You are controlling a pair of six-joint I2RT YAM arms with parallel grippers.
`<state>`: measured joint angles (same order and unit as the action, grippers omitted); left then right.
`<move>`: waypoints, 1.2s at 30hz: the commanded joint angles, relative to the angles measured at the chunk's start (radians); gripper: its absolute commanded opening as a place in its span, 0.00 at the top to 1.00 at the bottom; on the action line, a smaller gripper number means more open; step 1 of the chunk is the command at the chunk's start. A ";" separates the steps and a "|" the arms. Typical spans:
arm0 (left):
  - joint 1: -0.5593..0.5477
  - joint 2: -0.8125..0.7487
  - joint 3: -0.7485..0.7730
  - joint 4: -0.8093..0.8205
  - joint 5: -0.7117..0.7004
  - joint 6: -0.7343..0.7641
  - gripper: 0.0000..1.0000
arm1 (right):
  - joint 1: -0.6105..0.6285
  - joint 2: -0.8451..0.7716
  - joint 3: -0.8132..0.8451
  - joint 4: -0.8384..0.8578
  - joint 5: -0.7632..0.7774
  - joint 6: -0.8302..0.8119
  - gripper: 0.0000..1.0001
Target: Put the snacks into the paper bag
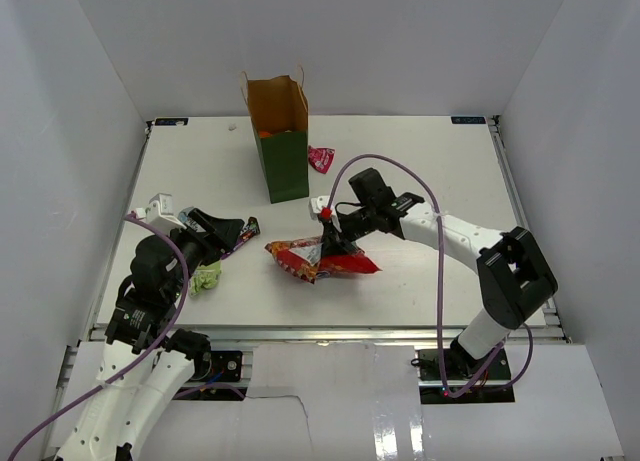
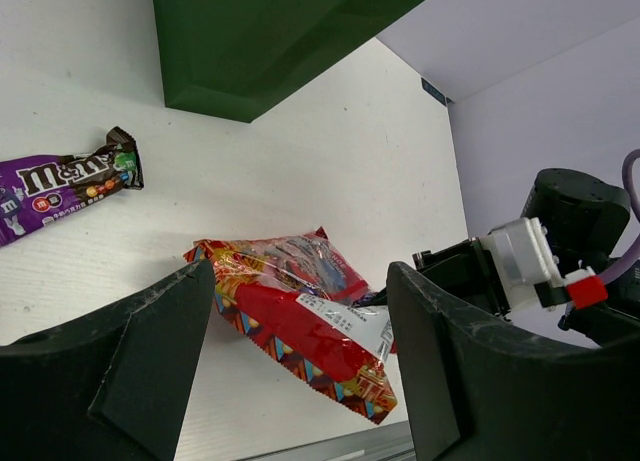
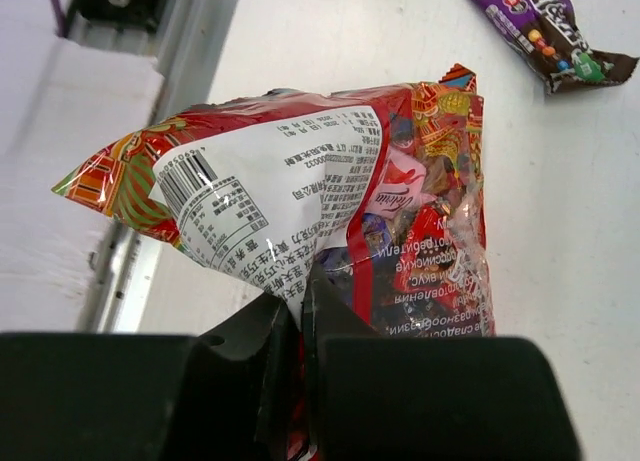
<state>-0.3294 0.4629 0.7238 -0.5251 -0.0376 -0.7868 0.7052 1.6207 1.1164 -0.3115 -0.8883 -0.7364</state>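
Right end effector [image 3: 303, 293] is clenching one edge of a red crinkly bag [image 3: 300, 181], a pinch its wrist view is showing; left end effector [image 2: 300, 321] is hanging released, facing that bag; the paper bag [image 1: 285, 161] is standing farther back on the worktop [image 1: 430, 171].

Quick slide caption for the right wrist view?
Right claw shut on the red snack bag, purple bar beyond on the table.
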 commanded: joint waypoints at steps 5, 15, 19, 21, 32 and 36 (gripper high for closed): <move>-0.002 -0.003 0.009 -0.010 0.011 -0.012 0.20 | -0.012 -0.111 0.077 0.268 -0.206 0.270 0.92; 0.000 -0.010 0.000 -0.012 0.013 -0.025 0.20 | -0.009 -0.156 0.114 0.380 0.043 0.120 0.92; 0.000 -0.006 -0.003 -0.009 0.013 -0.023 0.20 | 0.013 -0.165 0.122 0.364 0.146 -0.020 0.92; 0.000 -0.004 -0.004 -0.006 0.016 -0.025 0.20 | 0.025 -0.176 0.115 0.359 0.192 -0.076 0.92; 0.000 -0.004 -0.017 0.000 0.021 -0.023 0.20 | 0.054 -0.197 0.212 0.437 0.296 -0.219 0.92; 0.000 -0.015 -0.024 0.000 0.018 -0.026 0.20 | 0.053 -0.188 0.299 0.465 0.295 -0.179 0.92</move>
<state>-0.3294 0.4583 0.7109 -0.5240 -0.0292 -0.8101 0.7570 1.4925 1.2743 -0.0715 -0.5861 -0.9001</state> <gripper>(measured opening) 0.800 0.080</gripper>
